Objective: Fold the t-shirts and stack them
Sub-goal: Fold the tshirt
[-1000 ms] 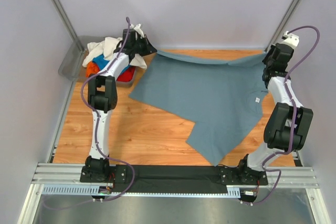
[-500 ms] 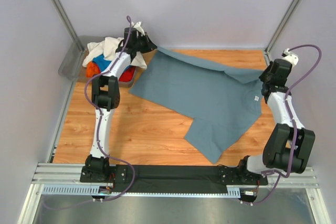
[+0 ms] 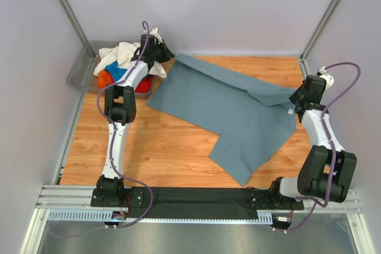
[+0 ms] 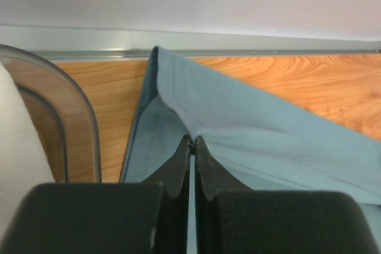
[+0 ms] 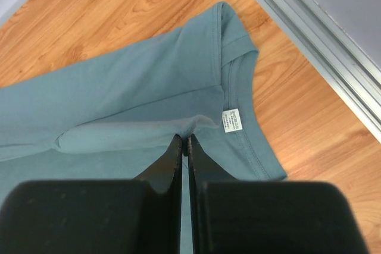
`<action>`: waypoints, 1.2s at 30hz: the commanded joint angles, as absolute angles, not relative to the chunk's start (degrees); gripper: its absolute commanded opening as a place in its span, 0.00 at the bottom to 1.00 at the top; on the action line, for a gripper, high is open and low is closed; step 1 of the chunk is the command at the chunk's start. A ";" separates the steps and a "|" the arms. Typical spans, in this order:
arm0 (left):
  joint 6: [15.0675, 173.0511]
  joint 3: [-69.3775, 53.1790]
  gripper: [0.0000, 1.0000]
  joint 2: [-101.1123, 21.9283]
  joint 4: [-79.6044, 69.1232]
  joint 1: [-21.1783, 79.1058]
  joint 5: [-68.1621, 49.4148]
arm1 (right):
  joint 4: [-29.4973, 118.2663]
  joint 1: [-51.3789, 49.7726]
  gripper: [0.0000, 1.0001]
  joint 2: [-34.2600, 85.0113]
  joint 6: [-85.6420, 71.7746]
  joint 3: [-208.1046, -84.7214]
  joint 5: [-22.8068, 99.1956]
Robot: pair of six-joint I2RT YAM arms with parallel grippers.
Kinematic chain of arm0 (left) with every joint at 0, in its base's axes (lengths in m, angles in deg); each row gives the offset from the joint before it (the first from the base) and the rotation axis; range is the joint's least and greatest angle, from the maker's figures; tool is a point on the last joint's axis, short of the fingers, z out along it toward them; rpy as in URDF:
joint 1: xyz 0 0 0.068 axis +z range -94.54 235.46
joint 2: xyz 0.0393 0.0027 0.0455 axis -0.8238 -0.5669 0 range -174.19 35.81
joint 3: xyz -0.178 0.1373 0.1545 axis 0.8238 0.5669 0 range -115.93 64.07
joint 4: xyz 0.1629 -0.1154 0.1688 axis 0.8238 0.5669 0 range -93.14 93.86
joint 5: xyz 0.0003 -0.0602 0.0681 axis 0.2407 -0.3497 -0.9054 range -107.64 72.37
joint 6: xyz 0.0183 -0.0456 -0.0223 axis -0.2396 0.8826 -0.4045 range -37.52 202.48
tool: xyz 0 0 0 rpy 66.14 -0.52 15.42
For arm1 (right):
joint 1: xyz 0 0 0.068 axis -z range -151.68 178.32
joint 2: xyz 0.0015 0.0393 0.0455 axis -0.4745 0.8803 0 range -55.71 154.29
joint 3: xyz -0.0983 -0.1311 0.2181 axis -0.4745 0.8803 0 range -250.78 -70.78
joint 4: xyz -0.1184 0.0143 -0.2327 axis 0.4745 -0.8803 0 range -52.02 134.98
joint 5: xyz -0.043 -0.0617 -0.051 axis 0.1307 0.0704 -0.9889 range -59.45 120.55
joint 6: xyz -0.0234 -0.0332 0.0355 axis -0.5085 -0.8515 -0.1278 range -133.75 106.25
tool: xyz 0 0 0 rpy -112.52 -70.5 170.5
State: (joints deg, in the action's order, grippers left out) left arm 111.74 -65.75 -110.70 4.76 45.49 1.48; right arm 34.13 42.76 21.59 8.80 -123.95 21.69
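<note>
Right gripper [image 5: 184, 142] drawn nearer pinching grey-blue t-shirt [image 3: 238, 117], left gripper [image 4: 194, 141] pinching too, neck rightward

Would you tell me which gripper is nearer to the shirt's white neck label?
Right. The right gripper pinches the grey-blue shirt just beside the label; the left gripper grips the far edge by the bin.

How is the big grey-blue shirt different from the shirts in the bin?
The grey-blue shirt lies spread on the table; the binned shirts sit heaped. The grey-blue shirt is one colour; the binned shirts are white, blue and red-orange. The left gripper and right gripper pinch the grey-blue shirt; neither holds the binned shirts. All are soft cloth.
</note>
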 commanded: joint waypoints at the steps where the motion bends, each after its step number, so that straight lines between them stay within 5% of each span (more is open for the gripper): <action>1: 110.78 -67.41 0.00 -112.28 3.02 45.97 -0.58 | 33.82 42.65 0.00 23.30 10.68 -124.66 21.85; 5: 111.04 -67.24 0.02 -112.90 3.10 45.97 -0.50 | 33.56 42.74 0.01 24.36 11.21 -124.31 22.38; 8: 110.43 -66.72 0.18 -112.20 4.33 45.97 -0.06 | 30.92 42.74 0.03 24.54 10.77 -125.00 20.72; 10: 110.25 -66.10 0.42 -110.27 5.47 45.80 0.55 | 27.42 42.82 0.06 25.58 10.68 -127.36 19.92; 12: 109.56 -63.91 0.62 -108.08 6.52 45.45 0.47 | 20.68 42.82 0.25 26.82 10.43 -130.53 19.91; 15: 107.01 -57.32 0.67 -101.84 4.43 44.13 1.26 | 11.88 42.83 0.58 28.23 10.07 -135.81 18.78; 17: 105.60 -54.69 0.67 -97.97 5.12 43.69 1.09 | 9.22 42.91 0.73 28.41 9.63 -138.26 19.21; 19: 105.86 -53.36 0.64 -95.16 5.48 43.51 1.44 | 6.84 42.91 0.76 28.75 9.72 -139.68 19.83; 24: 106.73 -51.60 0.50 -92.42 8.81 41.93 4.86 | 3.85 42.48 0.77 33.49 15.33 -143.46 29.13; 28: 102.63 -50.19 0.49 -90.67 14.16 37.64 5.49 | 1.83 41.25 0.77 38.59 19.73 -144.61 31.96; 33: 98.47 -43.24 0.50 -86.79 23.53 31.74 -8.30 | 1.30 40.72 0.77 42.55 23.87 -145.83 28.55; 36: 101.28 -43.16 0.38 -88.90 31.37 30.33 -8.94 | 1.04 40.54 0.77 45.62 24.04 -147.33 27.40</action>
